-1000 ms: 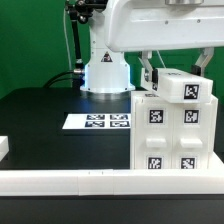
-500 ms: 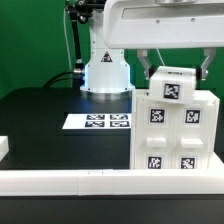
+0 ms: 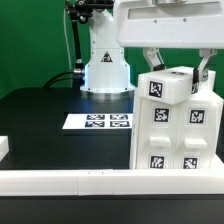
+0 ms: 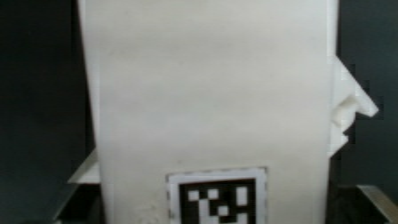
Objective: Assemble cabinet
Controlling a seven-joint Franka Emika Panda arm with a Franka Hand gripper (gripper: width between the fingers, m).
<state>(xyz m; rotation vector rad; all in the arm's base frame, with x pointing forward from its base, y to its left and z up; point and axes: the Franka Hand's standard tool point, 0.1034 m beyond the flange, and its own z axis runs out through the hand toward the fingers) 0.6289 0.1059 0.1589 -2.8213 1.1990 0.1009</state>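
The cabinet, a large white boxy shell with tagged drawer blocks on its front, stands at the exterior view's right on the black table. A white tagged block sits tilted at the cabinet's top. My gripper hangs straight above and is shut on this block, one finger on each side. In the wrist view the white block fills the picture, its tag close to my gripper. The cabinet's top under the block is hidden.
The marker board lies flat in the middle of the table. A long low white rail runs along the front edge. The arm's white base stands behind. A small white piece shows at the left edge.
The gripper has turned with the block: its tag faced the front before and now faces front left. The block sits at the same height against the cabinet's top.
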